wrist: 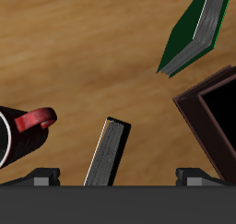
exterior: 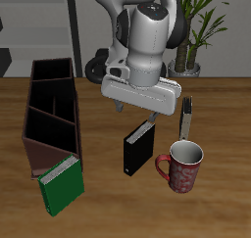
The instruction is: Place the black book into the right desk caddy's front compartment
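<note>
The black book (exterior: pixel 137 149) stands upright on the table between the right desk caddy (exterior: pixel 51 115) and a red mug. My gripper (exterior: pixel 137 115) hangs just above the book's top edge, open and empty. In the wrist view the black book (wrist: pixel 106 154) shows its white page edge below the gap between my gripper's (wrist: pixel 118 177) spread fingers (wrist: pixel 41 177). The right desk caddy (wrist: pixel 217 108) shows one dark brown corner there. The caddy is long, open-topped and split into four sections, with its front one nearest the table's front edge.
A green book (exterior: pixel 61 183) stands in front of the caddy and also shows in the wrist view (wrist: pixel 195 32). A red mug (exterior: pixel 181 166) stands beside the black book, its handle in the wrist view (wrist: pixel 35 122). A thin dark upright book (exterior: pixel 186 117) stands behind the mug.
</note>
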